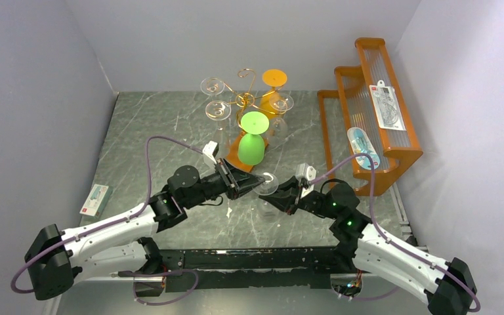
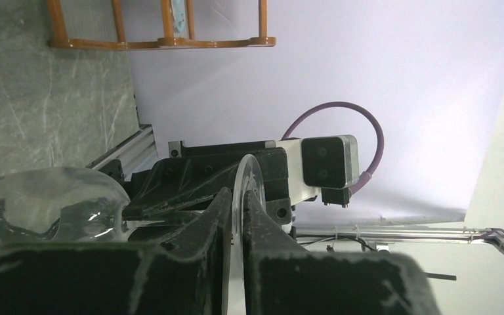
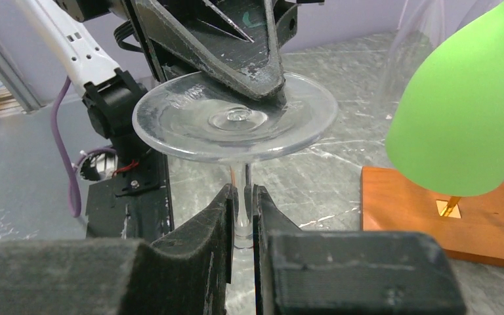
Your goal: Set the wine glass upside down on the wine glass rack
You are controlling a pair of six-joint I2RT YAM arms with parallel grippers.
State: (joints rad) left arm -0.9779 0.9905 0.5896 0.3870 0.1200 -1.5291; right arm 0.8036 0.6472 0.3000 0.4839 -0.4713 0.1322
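The wine glass (image 3: 236,118) is clear, with a wide round foot, a thin stem and a rounded bowl. It hangs upside down above the middle of the table (image 1: 144,151), foot uppermost and bowl below, held between the two arms.

The right pincer (image 3: 241,197) comes in from about 4 o'clock. Its jaws are drawn narrow and grip the stem near the bowl. The left pincer (image 2: 237,197) reaches in from about 8 o'clock. Its jaws are also nearly together, one finger above and one below the rim of the foot, pinching its edge.

At 12 o'clock from the glass stands the rack (image 1: 252,98), a copper-gold wire tree with curled arms on a flat orange-brown wooden base (image 3: 433,216). A green glass (image 1: 252,147) hangs on it upside down on the near side, close to the held glass but not touching it. Clear glasses and an orange one hang farther back.

At about 2 o'clock an orange stepped shelf (image 1: 394,151) stands along the table's right edge, well apart. At 9 o'clock a small box (image 1: 95,200) lies near the left edge.
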